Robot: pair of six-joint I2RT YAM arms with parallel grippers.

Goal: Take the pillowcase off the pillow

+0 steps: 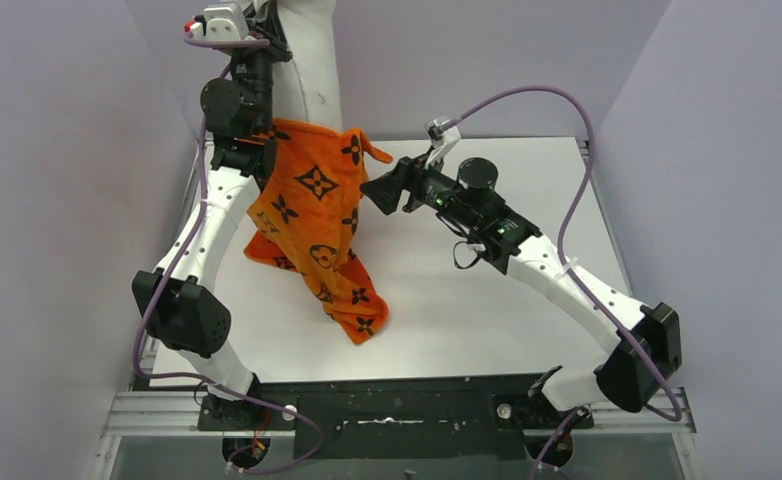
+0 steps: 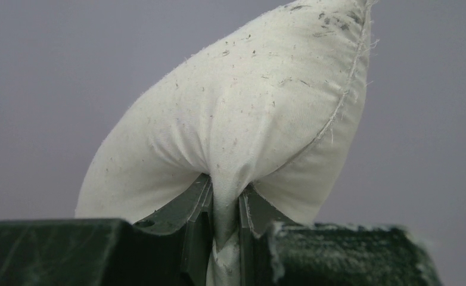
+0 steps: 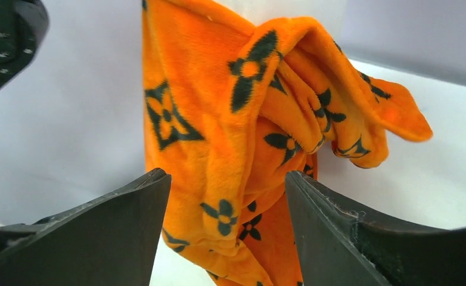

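Orange plush covers only the lower part of what I hold up: the pillowcase (image 1: 312, 225) hangs bunched and creased below the bare white pillow (image 1: 307, 60), which stands upright at the far left of the worktop (image 1: 487, 300) and runs out of the top of the overhead view. The cover's lowest end trails down and forward, with its tip lying on the worktop between my two arms. My left arm reaches high, and in its wrist view my left fingers (image 2: 202, 199) are clenched on a pinched fold of the pillow's white cloth. The stuffing bulges out above them, and one seam runs along the right edge up to a pointed corner. The cloth there is flecked with small dark specks. My right arm comes in from the right side, level with the upper edge of the pillowcase. My right fingers (image 3: 153, 190) are spread wide and released. Through the gap between them I see the orange fabric with its black flower and diamond marks, and a loose flap sticking out to the right. From above they sit just beside that upper fold, but I cannot tell whether they touch the cloth.
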